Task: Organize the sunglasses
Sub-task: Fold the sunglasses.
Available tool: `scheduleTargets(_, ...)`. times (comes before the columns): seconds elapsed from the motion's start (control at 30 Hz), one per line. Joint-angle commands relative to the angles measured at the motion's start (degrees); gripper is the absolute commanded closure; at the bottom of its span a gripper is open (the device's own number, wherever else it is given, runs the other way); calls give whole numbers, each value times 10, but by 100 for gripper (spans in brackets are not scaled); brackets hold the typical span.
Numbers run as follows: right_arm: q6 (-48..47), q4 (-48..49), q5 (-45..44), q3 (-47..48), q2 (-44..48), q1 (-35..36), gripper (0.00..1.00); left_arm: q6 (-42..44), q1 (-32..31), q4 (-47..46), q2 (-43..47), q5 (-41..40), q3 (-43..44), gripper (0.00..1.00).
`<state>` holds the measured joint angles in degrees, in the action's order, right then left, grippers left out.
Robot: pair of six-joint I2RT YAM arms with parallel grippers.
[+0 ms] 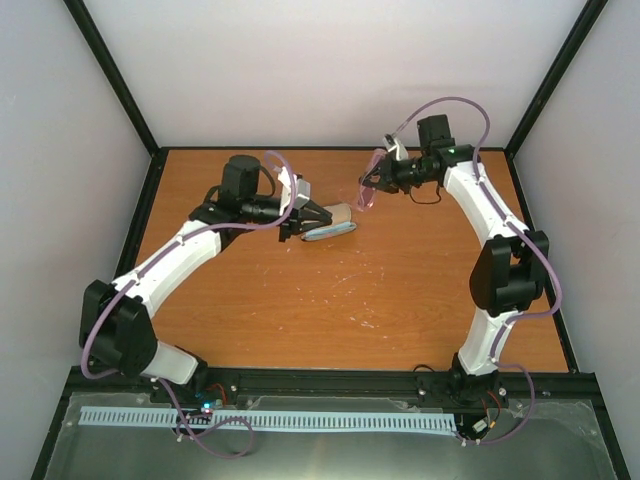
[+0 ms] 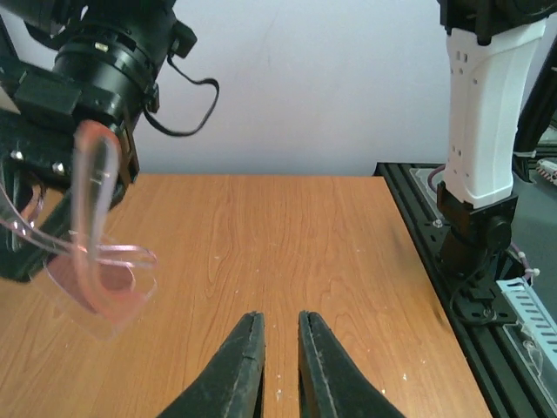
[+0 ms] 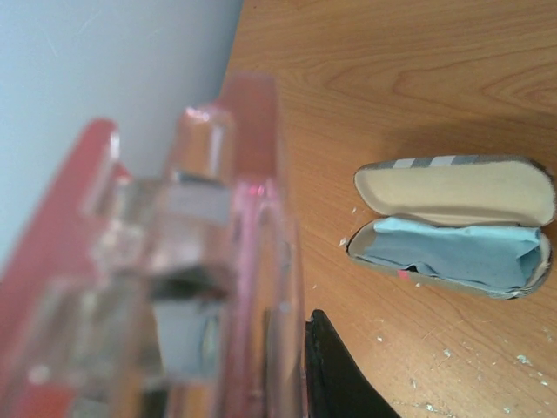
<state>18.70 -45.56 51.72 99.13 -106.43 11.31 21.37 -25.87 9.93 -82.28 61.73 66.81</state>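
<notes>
Right gripper [image 1: 372, 184] is clamping the sunglasses [image 2: 96, 261] above the table [image 1: 400, 290], near the open case [image 3: 452, 226]. Left gripper [image 2: 280, 348], fingers nearly closed and empty, is hovering beside the case.

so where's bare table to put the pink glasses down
The wide wooden tabletop between both arm bases is bare. It is crowded at the far middle: the open tan oval case sits at the left gripper, near the translucent pink sunglasses.

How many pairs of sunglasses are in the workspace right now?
1. The sunglasses hang in the right tool, above the table's far middle, not in the open case near the left tool. None shows elsewhere; the arms may hide some table.
</notes>
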Motion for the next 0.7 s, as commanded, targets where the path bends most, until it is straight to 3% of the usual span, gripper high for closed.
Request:
scheduleTargets(0.0, -16, -5, 19, -24, 34, 21, 90, -42, -8, -63, -29, 29, 36, 85)
scheduleTargets(0.3, -16, 18, 40, -116, 107, 53, 90, -96, -21, -138, -95, 35, 82, 85)
scheduleTargets(0.67, -26, 24, 91, -166, 162, 60, 87, -119, -33, -156, -157, 38, 100, 83)
